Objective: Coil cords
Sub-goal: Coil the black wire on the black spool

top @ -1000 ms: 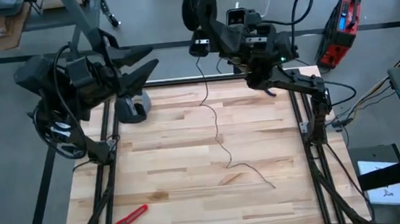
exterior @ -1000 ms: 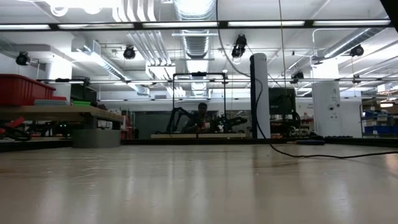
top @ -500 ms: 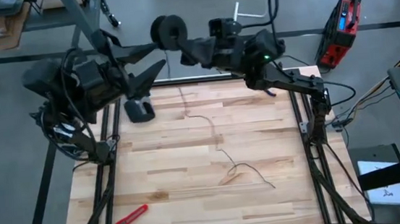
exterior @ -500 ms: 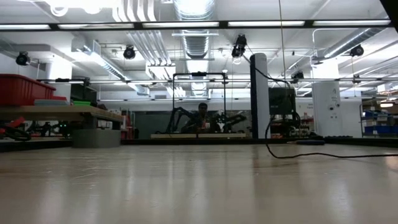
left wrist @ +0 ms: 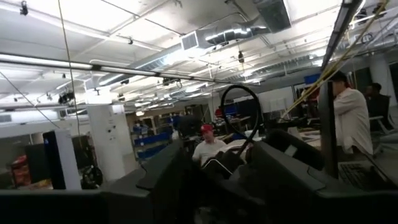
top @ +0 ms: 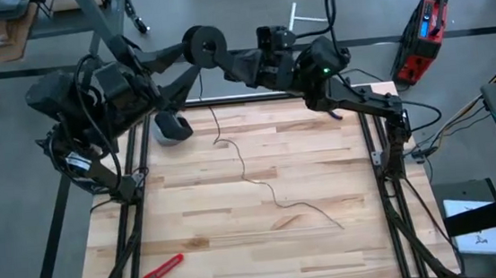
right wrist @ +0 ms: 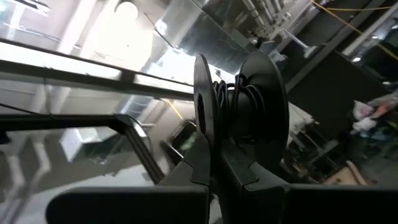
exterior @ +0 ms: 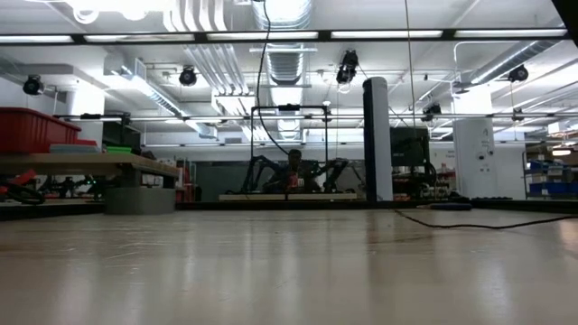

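Most of the cord: it lies loose on the surface (top: 239, 248), so by my reckoning the coiling is at an early stage.
Reel: the small black reel (top: 203, 46) is held up in the air beyond the far edge of the surface, between the two arms; in the right wrist view the reel (right wrist: 239, 106) shows a few turns of black cord around its hub.
Right gripper: the right gripper (top: 223, 58) reaches in from the right with its jaws pinching the reel by one flange.
Left gripper: the left gripper (top: 183, 68) points toward the reel from the left, jaws spread, one finger at the reel's left side and one below; I cannot tell from here whether either finger touches it.
Cord: the thin black cord (top: 241, 162) drops from the reel to the far edge of the surface, wanders in loose bends toward the middle, and ends right of centre, nearer the front.
Low view: the cord (exterior: 263, 81) hangs from above as a thin dark line.
Done so far: only a small amount appears wound on the hub.
Left to do: nearly the whole loose length has to be drawn up and wound on; the trailing bends look free of snags.
Bystanders: the grey tape roll (top: 170, 128) sits near the far left corner and a red utility knife (top: 160, 270) near the front left, both apart from the cord.
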Robot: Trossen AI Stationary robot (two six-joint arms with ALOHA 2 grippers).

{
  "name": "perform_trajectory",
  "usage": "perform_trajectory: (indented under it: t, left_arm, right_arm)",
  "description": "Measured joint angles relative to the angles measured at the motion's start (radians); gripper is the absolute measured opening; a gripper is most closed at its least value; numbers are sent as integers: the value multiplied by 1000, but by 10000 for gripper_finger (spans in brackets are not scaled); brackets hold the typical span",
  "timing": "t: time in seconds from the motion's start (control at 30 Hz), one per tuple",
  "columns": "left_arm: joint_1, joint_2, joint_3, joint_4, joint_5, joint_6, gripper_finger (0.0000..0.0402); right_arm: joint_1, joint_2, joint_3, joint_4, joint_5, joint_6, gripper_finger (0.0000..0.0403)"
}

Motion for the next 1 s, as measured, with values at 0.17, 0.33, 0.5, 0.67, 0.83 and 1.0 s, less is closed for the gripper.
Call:
perform_trajectory:
  t: [0.17,0.33,0.5,0.67,0.83,1.0]
  left_arm:
    - [0,2,-1,-46,0,-68,167]
    - [0,1,-1,-70,-101,-124,146]
    - [-9,1,-1,-76,-132,-125,135]
    - [-49,0,-1,-76,-177,-63,142]
    - [-82,-3,-1,-72,-480,52,163]
    - [-81,-2,-4,-71,-470,37,186]
  right_arm:
    - [0,0,0,-44,3,-37,0]
    - [5,0,0,-68,17,-85,0]
    - [5,-4,0,-97,13,-124,0]
    - [7,-11,0,-151,-7,-210,0]
    - [18,-27,0,-263,24,-350,0]
    - [25,-32,2,-300,48,-420,0]
